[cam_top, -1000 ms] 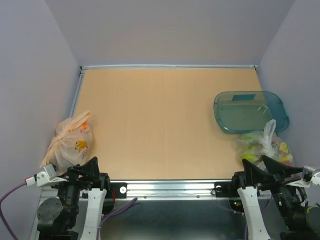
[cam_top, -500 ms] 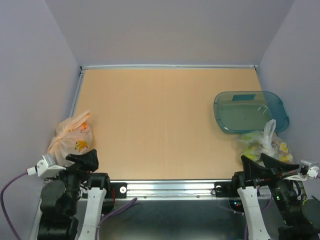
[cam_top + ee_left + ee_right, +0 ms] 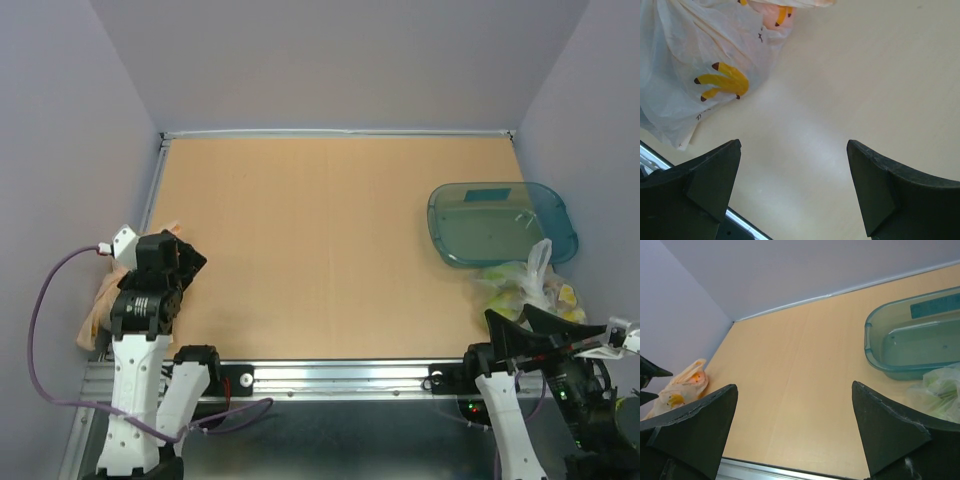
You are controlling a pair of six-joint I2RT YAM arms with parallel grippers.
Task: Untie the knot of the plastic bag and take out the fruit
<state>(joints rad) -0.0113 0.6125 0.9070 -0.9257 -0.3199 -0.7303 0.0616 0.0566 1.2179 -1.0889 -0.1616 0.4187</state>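
The plastic bag (image 3: 93, 312) lies at the table's near left corner, whitish-peach with small yellow prints, and my left arm covers most of it from above. In the left wrist view the bag (image 3: 700, 65) fills the upper left. My left gripper (image 3: 794, 145) hangs open over bare table just right of it, touching nothing. From the right wrist the bag (image 3: 677, 390) looks small and far off, with an orange glow of fruit (image 3: 696, 377) inside. I cannot make out the knot. My right gripper (image 3: 795, 387) stands open and empty high above the near right edge (image 3: 522, 328).
A teal plastic tub (image 3: 503, 221) sits at the right side of the table. In front of it lies a clearer bag (image 3: 525, 288) with green and yellow contents. A metal rail (image 3: 340, 375) runs along the near edge. Walls close in on the left, right and back.
My left arm has come down from the near edge and swung forward over the peach bag, hiding much of it from above. The right arm has hardly moved.
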